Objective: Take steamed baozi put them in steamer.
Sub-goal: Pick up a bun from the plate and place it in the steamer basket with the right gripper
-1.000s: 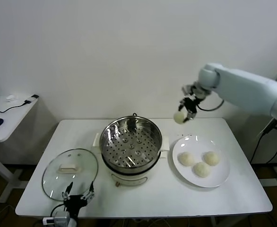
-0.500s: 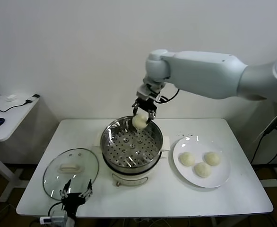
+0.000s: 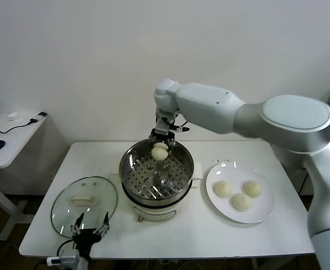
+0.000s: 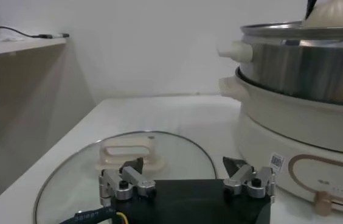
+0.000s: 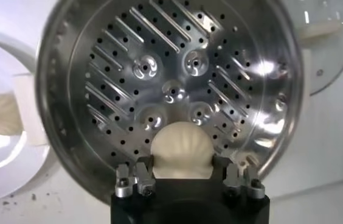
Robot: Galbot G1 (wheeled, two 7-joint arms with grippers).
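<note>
My right gripper point(image 3: 160, 147) hangs over the far rim of the steamer point(image 3: 125, 166) and is shut on one pale baozi point(image 3: 159, 151). In the right wrist view that baozi point(image 5: 180, 150) sits squeezed between the two fingers point(image 5: 136, 175), above the perforated tray point(image 5: 171, 91), which holds no buns. Three more baozi point(image 3: 241, 201) lie on the white plate point(image 3: 265, 212) to the right of the steamer. My left gripper point(image 3: 89, 230) rests open at the table's front left, by the glass lid. The left wrist view shows the steamer point(image 4: 305, 73) from the side.
The round glass lid point(image 3: 84, 205) with a white handle lies flat left of the steamer; in the left wrist view the lid point(image 4: 129, 159) is just ahead of the open left gripper point(image 4: 183, 181). A side table point(image 3: 7, 140) with a mouse stands at the far left.
My right arm has swung left from above the plate's far side to above the steamer's far rim, carrying the baozi lower. The left arm has stayed put.
</note>
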